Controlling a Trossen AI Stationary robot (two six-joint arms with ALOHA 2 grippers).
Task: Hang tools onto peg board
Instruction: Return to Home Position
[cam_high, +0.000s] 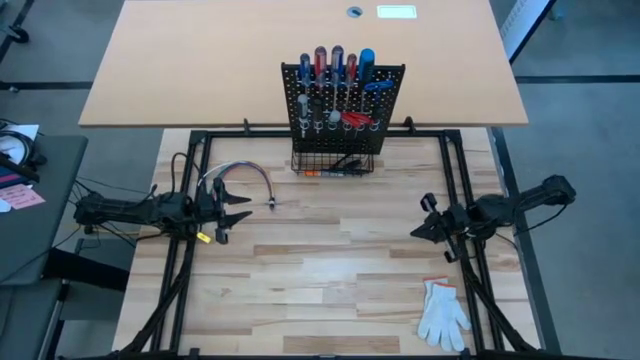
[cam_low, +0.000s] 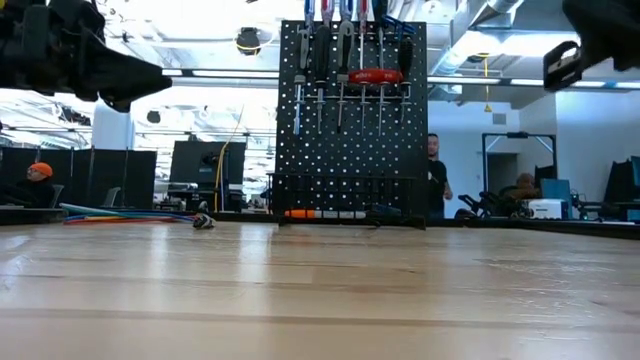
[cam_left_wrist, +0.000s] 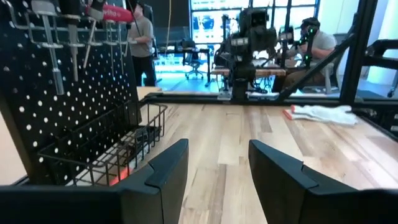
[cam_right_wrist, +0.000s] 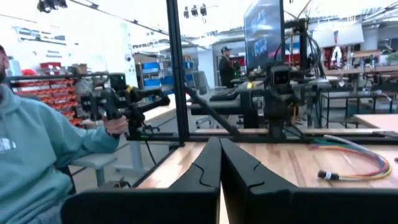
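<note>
The left gripper (cam_high: 232, 211) has its two dark fingers (cam_left_wrist: 168, 168) spread wide apart with nothing between them, only bare wood showing through the gap in the left wrist view. The right gripper (cam_high: 420, 229) has its fingers (cam_right_wrist: 208, 163) pressed together along their full length and holds nothing. Both grippers hang above the table (cam_high: 330, 280), in front of the peg board (cam_high: 391, 100): the left one off to the board's left, the right one off to its right, each well apart from it and pointing inward toward the other. The peg board stands upright at the middle of the table's far edge, a black panel full of small holes. The tools (cam_high: 337, 66) hang in a close row across its upper part, red, blue and black handles up and thin metal shafts down. A black wire basket (cam_high: 333, 161) is fixed along the board's base, and something with an orange end (cam_low: 300, 213) lies inside it. A loop of coloured wires (cam_high: 246, 175) lies on the table to the left of the board, close to the left gripper. A white glove (cam_high: 442, 314) lies flat far in front of the board, to its right, near the table's front edge. In the right wrist view a person (cam_right_wrist: 37, 155) in a light hooded top sits beyond the table, gripping a dark handle.
</note>
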